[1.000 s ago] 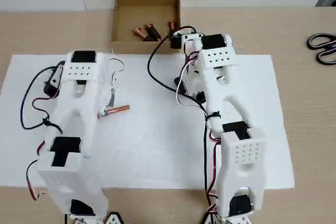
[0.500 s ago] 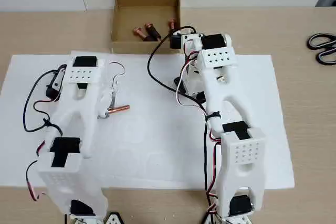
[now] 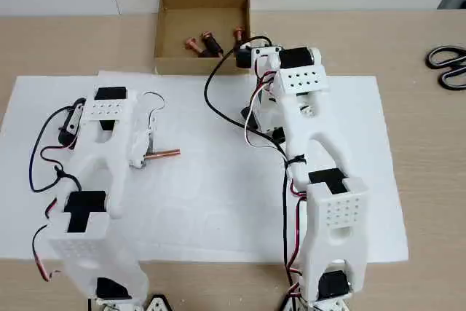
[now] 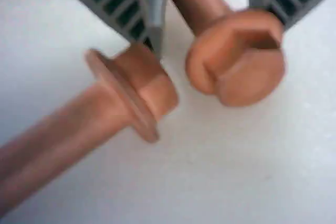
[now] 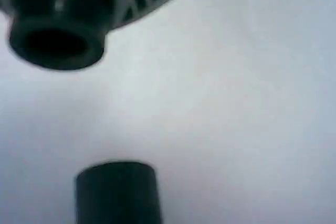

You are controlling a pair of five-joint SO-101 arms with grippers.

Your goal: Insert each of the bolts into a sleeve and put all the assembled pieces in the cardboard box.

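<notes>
My left gripper (image 4: 210,22) is open around a copper bolt (image 4: 236,64), whose hex head rests on the white sheet (image 3: 218,202). A second copper bolt (image 4: 126,95) lies flat on the sheet, its flange beside one fingertip; in the high view this second bolt (image 3: 163,154) points right from the left gripper (image 3: 144,156). My right gripper (image 5: 79,3) holds a black sleeve (image 5: 55,43) with its bore showing. Another black sleeve (image 5: 116,192) lies on the sheet below it. The cardboard box (image 3: 169,5) at the back holds several assembled copper-and-black pieces (image 3: 207,43).
The right arm (image 3: 302,81) stretches forward near the box's front wall, with black cables (image 3: 211,100) looping over the sheet. Scissors (image 3: 445,65) lie on the wooden table at the far right. The sheet between the arms is bare.
The left arm has drawn back and slightly left, its gripper staying low by the lying bolt. The right arm has not moved.
</notes>
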